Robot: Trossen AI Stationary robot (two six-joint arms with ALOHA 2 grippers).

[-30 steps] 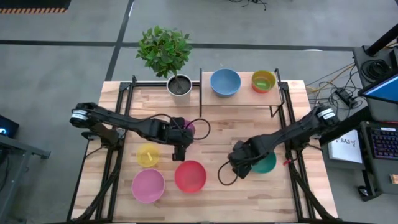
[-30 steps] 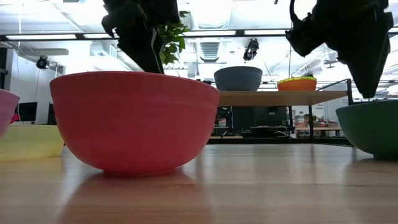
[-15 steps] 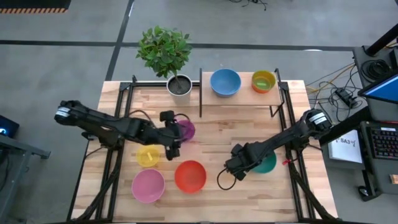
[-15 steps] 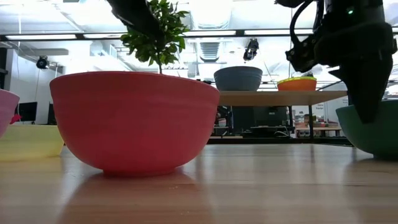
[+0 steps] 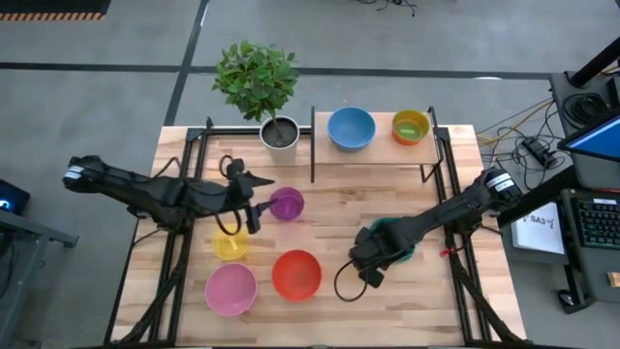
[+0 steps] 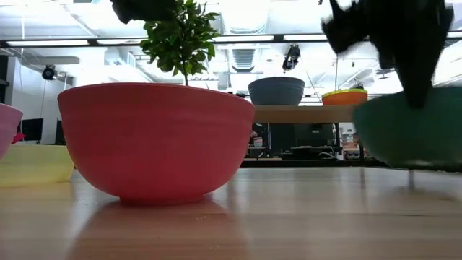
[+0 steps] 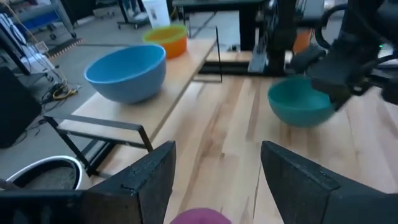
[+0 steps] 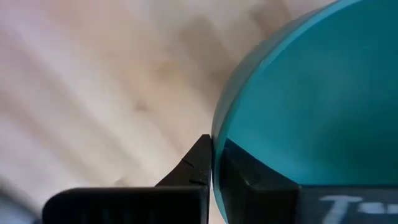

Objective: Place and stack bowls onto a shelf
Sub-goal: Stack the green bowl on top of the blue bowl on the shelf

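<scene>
Right end effector (image 5: 372, 254) apparently clamped on teal bowl (image 6: 404, 133) rim, bowl airborne.

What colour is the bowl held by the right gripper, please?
Teal; the bowl pinched at its rim by the right gripper shows best in the right wrist view.

My two arms are dark, slim and jointed, each with a pale ring at the elbow. A black cable loops beside my left gripper (image 5: 249, 199), another curls at six o'clock from my right gripper (image 5: 373, 260). My fingers (image 7: 152, 177) are flat matte black blades; one right finger bears white lettering.
</scene>
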